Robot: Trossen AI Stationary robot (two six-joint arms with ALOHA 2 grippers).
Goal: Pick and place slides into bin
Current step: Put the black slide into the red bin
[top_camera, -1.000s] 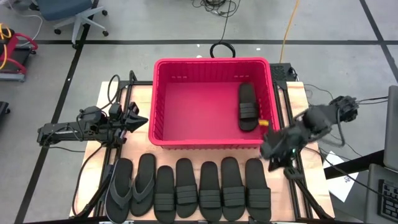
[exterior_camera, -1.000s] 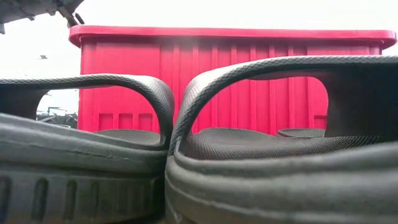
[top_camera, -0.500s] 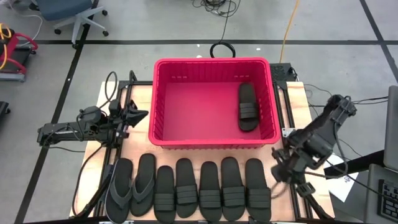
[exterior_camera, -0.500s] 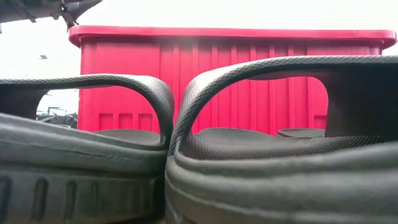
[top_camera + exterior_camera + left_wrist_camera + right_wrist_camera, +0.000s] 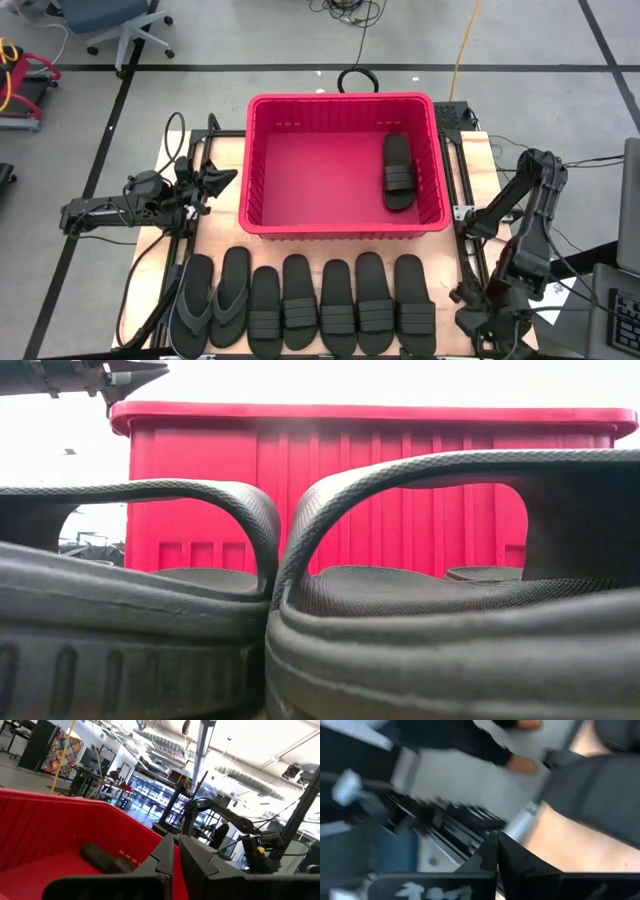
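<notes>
The red bin stands at the table's middle, with one black slide lying flat on its floor at the right; that slide also shows in the left wrist view. Two thong flip-flops and several band slides lie flat in a row along the near edge. My left gripper is shut and empty, just left of the bin. My right gripper is shut and empty, well above the table at the near right, just right of the last slide.
A black cable loop shows past the bin's far wall. Metal frame rails run along both table sides. In the low view two slides fill the foreground before the bin wall. Bare wood lies left and right of the bin.
My right gripper has swung from beside the bin's near right corner toward the table's near edge and down, ending right of the slide row, still shut and empty. My left gripper has shifted a little toward the table's far edge. The slides and the bin have stayed put.
</notes>
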